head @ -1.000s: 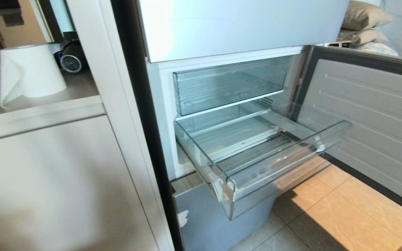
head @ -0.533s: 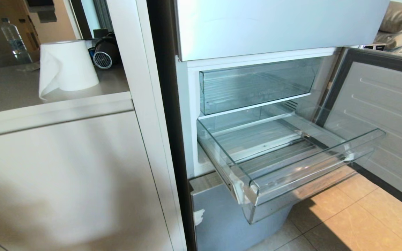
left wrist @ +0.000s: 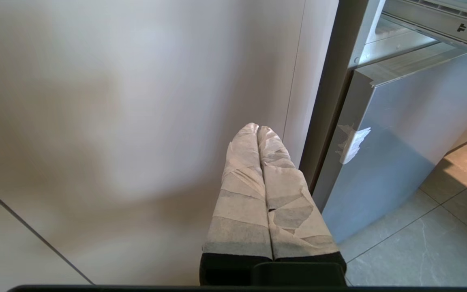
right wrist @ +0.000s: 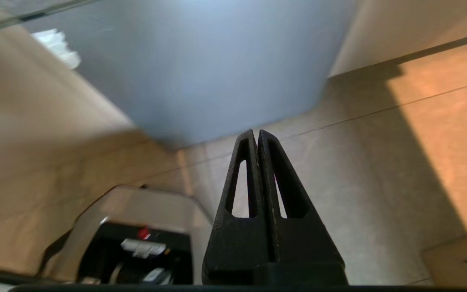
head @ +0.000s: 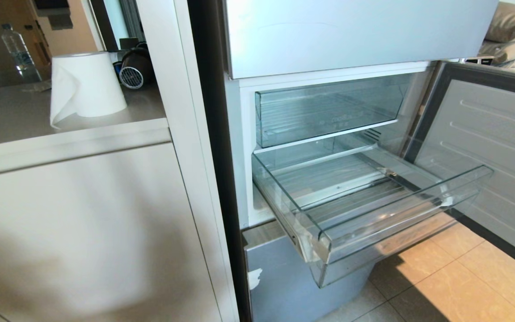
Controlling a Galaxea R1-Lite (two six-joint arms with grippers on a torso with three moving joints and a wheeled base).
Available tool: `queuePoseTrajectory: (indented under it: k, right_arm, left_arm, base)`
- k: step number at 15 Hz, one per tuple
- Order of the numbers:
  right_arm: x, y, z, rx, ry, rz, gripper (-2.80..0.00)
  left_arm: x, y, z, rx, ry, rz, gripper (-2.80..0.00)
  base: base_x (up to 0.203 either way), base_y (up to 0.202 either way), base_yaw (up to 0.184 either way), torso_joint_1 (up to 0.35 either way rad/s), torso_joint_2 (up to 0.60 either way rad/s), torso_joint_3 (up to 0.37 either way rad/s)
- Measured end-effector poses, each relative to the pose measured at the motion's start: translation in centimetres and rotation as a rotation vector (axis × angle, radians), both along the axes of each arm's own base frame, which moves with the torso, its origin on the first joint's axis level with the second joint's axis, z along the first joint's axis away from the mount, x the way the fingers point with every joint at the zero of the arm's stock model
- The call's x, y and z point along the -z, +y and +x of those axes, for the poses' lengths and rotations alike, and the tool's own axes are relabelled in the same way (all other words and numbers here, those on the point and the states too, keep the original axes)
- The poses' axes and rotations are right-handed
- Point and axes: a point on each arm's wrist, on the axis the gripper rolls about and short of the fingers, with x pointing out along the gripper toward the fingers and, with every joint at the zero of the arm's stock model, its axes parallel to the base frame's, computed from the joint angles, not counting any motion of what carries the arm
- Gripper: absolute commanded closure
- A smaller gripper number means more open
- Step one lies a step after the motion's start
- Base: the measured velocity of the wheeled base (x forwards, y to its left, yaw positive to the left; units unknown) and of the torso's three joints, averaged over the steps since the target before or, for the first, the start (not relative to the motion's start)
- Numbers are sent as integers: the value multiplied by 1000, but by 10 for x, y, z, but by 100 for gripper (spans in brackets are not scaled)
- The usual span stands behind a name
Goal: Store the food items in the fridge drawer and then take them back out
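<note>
The fridge drawer [head: 400, 223], a wide clear bin with a ribbed floor, stands pulled out of the open fridge in the head view, with nothing inside it. The food items are out of view. Neither arm shows in the head view. My left gripper [left wrist: 258, 127], its fingers wrapped in white tape, is shut and points at a pale cabinet side beside the fridge's lower silver-blue panel [left wrist: 399, 134]. My right gripper [right wrist: 255, 133], black, is shut with nothing in it and hangs above the tiled floor [right wrist: 359, 170] in front of that panel [right wrist: 201, 69].
A second clear bin [head: 324, 109] sits above the drawer. The open fridge door [head: 490, 152] stands to the right. On the counter [head: 11, 120] to the left are a white paper roll [head: 85, 85] and a water bottle [head: 18, 51]. My base [right wrist: 136, 243] shows below the right gripper.
Between one second and half a second ago the whole head view shifted: the fridge slid right and more of the counter came into sight. Since then nothing in it has moved.
</note>
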Motion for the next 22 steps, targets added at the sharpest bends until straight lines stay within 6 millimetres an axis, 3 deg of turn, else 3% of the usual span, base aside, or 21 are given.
queuePoseTrajectory:
  k: [5,12,18,20,22]
  right_arm:
    - [-22,15,75,-119,122,57,0]
    - [-23,32,178,-160,192,82,0]
    - [-28,74,277,-209,4,157,0]
    - [-30,93,298,-173,-63,256,0]
    - [-30,102,301,-127,-89,340,0]
  left_arm:
    - [0,0,0,0,0,-1,0]
    - [0,0,0,0,0,-1,0]
    - [0,0,0,0,0,-1,0]
    - [0,0,0,0,0,-1,0]
    - [0,0,0,0,0,-1,0]
  base:
    - [0,0,0,0,0,0]
    - [0,0,0,0,0,0]
    - [0,0,0,0,0,0]
    - [0,0,0,0,0,0]
    - [0,0,0,0,0,0]
